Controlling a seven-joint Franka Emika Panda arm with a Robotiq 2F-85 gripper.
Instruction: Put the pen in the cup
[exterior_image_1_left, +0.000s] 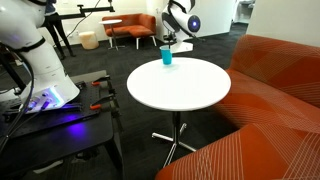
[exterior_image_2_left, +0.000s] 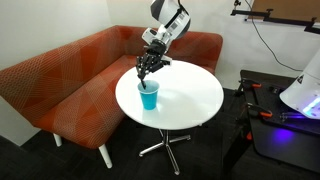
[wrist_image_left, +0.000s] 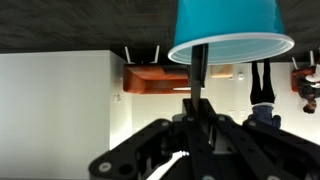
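Note:
The small blue cup (exterior_image_1_left: 167, 57) stands upright near the edge of the round white table (exterior_image_1_left: 190, 95) and shows in both exterior views (exterior_image_2_left: 149, 97). The wrist view is upside down, so there the cup (wrist_image_left: 228, 25) hangs from the top. My gripper (exterior_image_2_left: 147, 73) hovers just above the cup (exterior_image_1_left: 168, 43). In the wrist view the gripper (wrist_image_left: 197, 102) is shut on the thin dark pen (wrist_image_left: 198, 72). The pen points straight at the cup, and its tip reaches the cup's rim. The pen can be made out in the second exterior view.
An orange sofa (exterior_image_2_left: 70, 80) curves round the far side of the table (exterior_image_2_left: 195, 95); it shows also in an exterior view (exterior_image_1_left: 275, 100). A black cart with tools (exterior_image_1_left: 60, 125) and a white robot base (exterior_image_1_left: 40, 70) stand beside the table. Orange armchairs (exterior_image_1_left: 130, 28) stand further back.

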